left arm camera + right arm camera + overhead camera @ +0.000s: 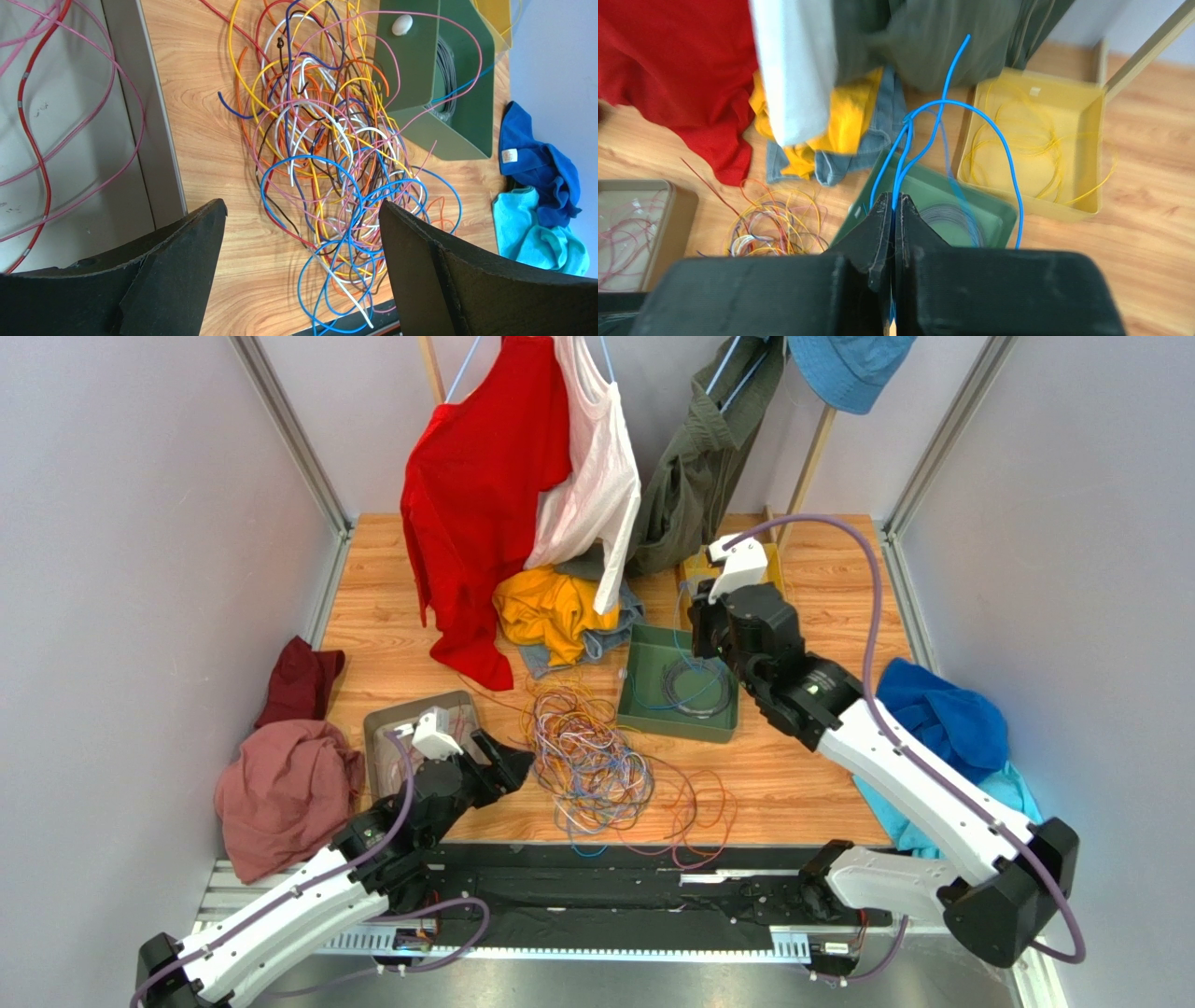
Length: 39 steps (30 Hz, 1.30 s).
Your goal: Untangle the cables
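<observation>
Cables: tangled heap is laid beside the green tray, left-arm side, squarely ahead of the wide-spread, nearer left gripper; one blue strand is pinched above that tray by the closed right gripper.

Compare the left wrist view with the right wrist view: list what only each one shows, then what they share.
Left wrist only: the left gripper, jaws wide open, and a blue cloth at the table's edge. Right wrist only: the right gripper, jaws shut on a blue cable, and a hanging red garment. Both: the tangled cables, the green tray and the grey tray.
</observation>
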Each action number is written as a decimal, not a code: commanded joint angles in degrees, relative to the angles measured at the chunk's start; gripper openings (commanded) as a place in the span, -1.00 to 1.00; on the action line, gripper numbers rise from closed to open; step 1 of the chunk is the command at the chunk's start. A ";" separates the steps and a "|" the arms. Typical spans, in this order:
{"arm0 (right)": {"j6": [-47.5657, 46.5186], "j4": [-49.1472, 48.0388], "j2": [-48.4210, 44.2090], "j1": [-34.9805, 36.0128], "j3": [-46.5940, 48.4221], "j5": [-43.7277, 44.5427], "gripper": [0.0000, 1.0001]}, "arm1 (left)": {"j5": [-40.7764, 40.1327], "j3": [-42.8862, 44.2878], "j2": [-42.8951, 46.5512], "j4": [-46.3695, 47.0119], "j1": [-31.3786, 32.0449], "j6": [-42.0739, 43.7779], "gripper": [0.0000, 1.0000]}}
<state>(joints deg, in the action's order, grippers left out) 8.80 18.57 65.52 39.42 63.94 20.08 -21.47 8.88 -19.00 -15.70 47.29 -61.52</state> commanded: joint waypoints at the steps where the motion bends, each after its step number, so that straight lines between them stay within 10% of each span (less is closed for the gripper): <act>1: 6.49 -7.83 4.87 -3.64 -5.23 -5.47 -1.00 | 1.35 -0.01 -0.42 -0.73 0.17 -0.54 0.78; 16: 14.84 -11.00 17.02 -5.85 -7.68 -15.94 -1.00 | 2.93 -1.15 0.46 -1.52 0.17 -0.89 0.76; 28: 17.14 -9.96 7.08 2.24 -13.23 -10.24 -1.00 | 4.25 -1.06 -2.09 1.20 0.17 -0.89 0.75; 39: 11.77 -7.40 18.24 -2.50 -6.72 -6.90 -1.00 | 4.16 -0.27 -2.53 1.38 0.17 -0.45 0.75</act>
<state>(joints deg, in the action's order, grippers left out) 22.37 11.53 81.38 37.87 56.10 10.68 -17.04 8.16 -21.28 -14.87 47.29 -61.87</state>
